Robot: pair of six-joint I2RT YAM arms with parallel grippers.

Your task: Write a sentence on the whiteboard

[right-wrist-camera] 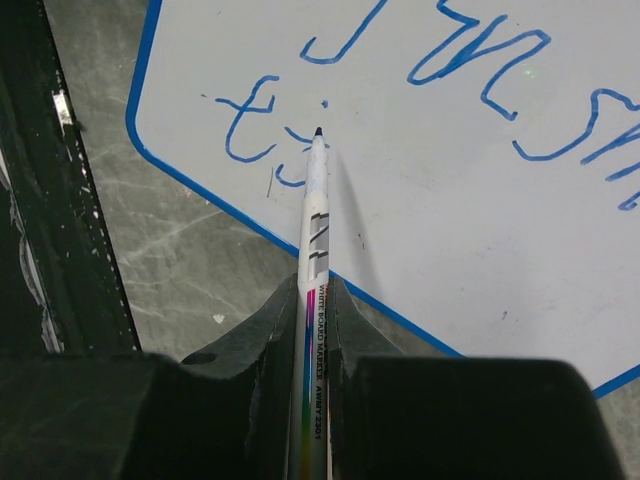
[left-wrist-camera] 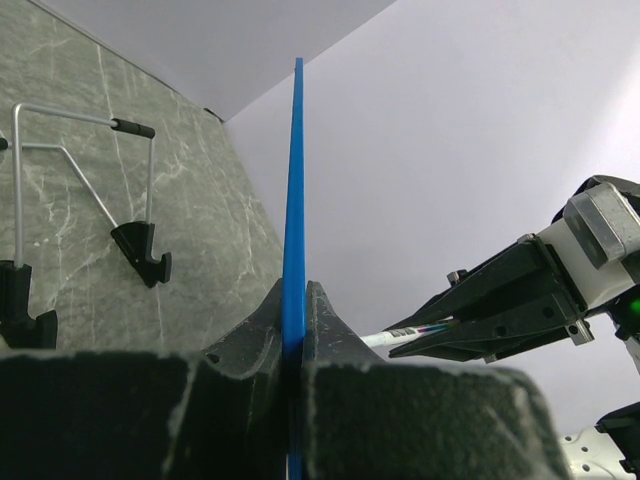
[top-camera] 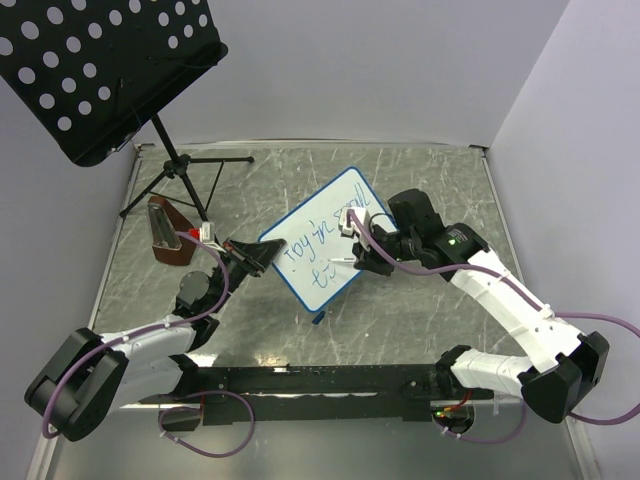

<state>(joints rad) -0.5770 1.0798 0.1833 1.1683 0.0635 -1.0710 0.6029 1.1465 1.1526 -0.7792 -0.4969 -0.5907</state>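
We're mid-sentence here, folks. The whiteboard is out in the middle of the table, turned at an angle so one corner points toward the near edge. Whether that corner is resting on the table I can't tell.

The left claw is pressed together on the board's left edge. The left wrist view shows it best: both fingers pinch the blue frame edge-on, a firm hold that steadies the writing surface.

Over on the right side, the right claw is clamped on the marker, with the barrel running straight out between the fingers. The tip sits right at the board face, in among the first strokes of the lower line. It looks to be at the surface, though actual contact is too close to call.

Now the sentence itself. The upper line is down in blue, reading roughly "Joy in small", and it climbs toward the board's far right corner. Below it only a couple of characters are there, a crossed "t" shape and a squiggle beside it. So I'd put this past the halfway mark: first line finished, second line barely begun, and the white space to the right of those strokes leaves room for the rest of the word.

Far left, the black perforated music stand stands well apart from the action.
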